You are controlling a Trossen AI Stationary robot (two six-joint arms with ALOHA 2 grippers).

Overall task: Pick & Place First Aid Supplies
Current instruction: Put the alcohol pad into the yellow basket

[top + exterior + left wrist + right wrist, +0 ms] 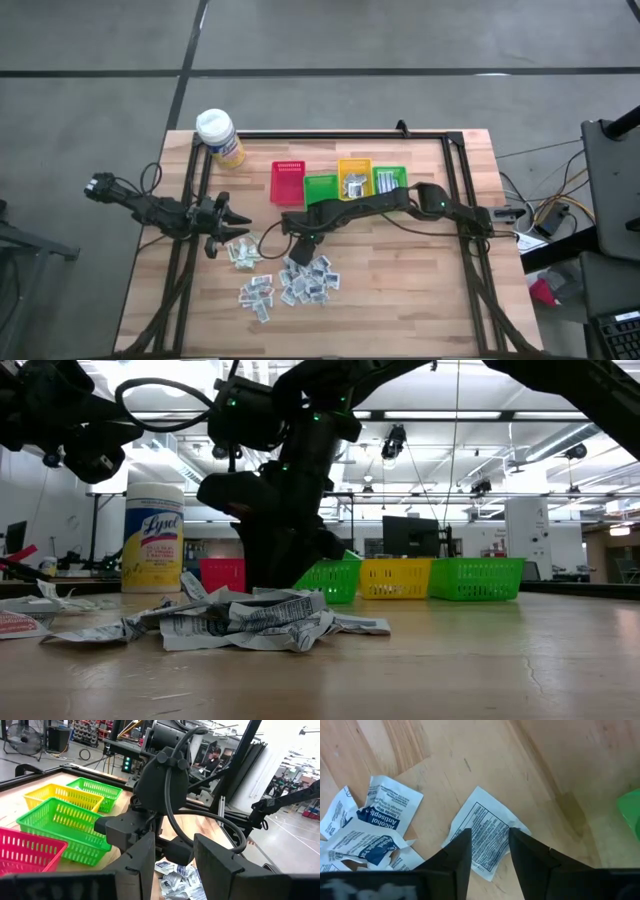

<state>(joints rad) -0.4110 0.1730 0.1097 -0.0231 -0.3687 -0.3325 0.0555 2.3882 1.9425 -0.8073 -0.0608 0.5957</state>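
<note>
- Straddling one white packet with my right gripper, fingers spread on either side, nothing pinched; it lies flat on the table beside the packet pile.
- Pressing down squarely before closing should keep it from sliding.
- Left gripper waits, fingers apart.

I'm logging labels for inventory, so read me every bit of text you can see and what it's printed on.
"Lysol": yellow wipes canister, low view.
"Alcohol Antiseptic": blue-and-white packets, right wrist view.
Fine print on the white packet between the right gripper fingers: too small to read.
Bins: no text.
</note>
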